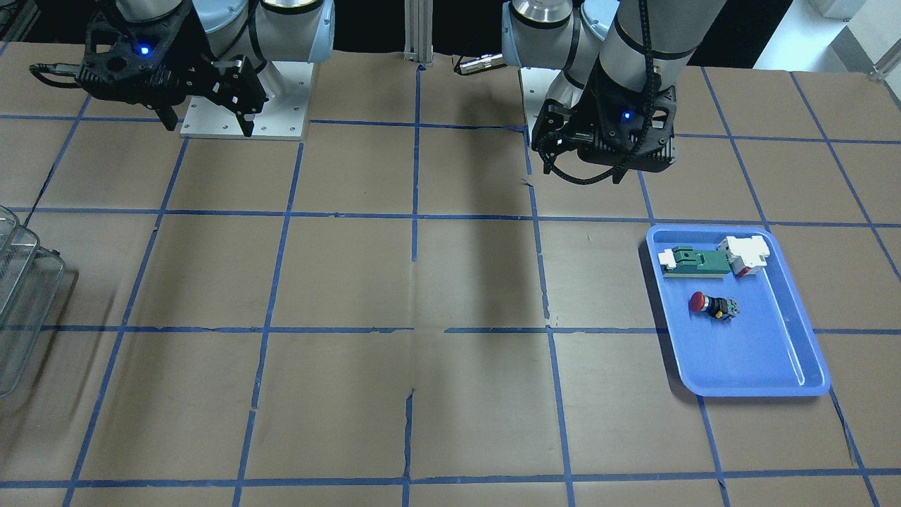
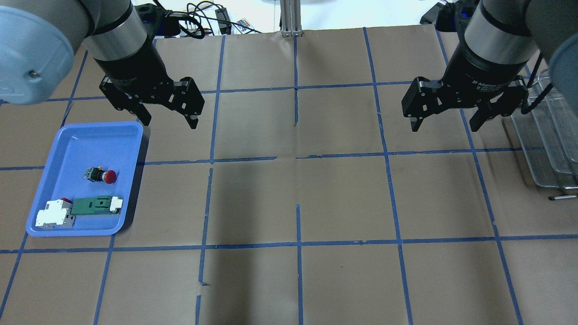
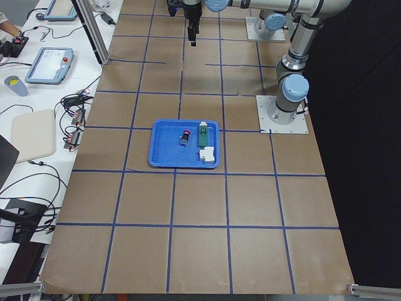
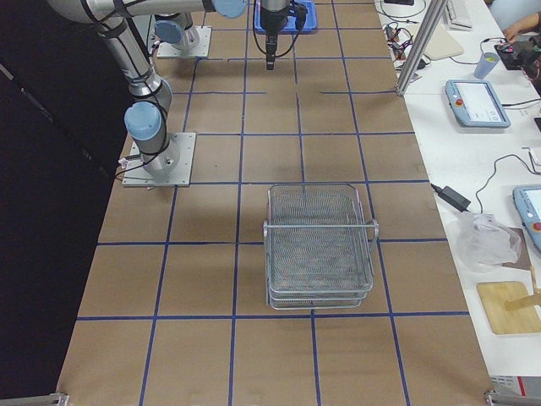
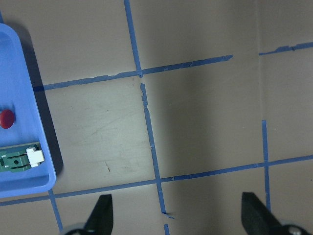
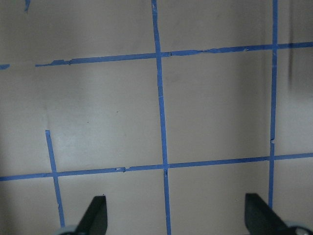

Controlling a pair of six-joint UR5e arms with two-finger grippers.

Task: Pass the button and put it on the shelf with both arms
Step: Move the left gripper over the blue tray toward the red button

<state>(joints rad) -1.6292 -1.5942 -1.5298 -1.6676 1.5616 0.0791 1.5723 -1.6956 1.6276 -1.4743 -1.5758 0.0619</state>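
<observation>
The button [image 2: 101, 175], with a red cap and black body, lies on its side in the blue tray [image 2: 90, 128]; it also shows in the front view [image 1: 712, 304] and its red cap in the left wrist view [image 5: 6, 119]. My left gripper [image 2: 170, 122] is open and empty, hanging above the table just beyond the tray's far right corner. The wire-mesh shelf [image 2: 548, 131] stands at the table's right end, seen whole in the right side view [image 4: 319, 245]. My right gripper [image 2: 445, 125] is open and empty, high above the table beside the shelf.
A green-and-white flat block [image 2: 97, 204] and a white-and-red block [image 2: 54, 213] lie in the tray's near end. Brown paper with blue tape lines covers the table [image 2: 298, 189]. Both arm bases stand on white plates [image 1: 246, 105] at the robot's edge.
</observation>
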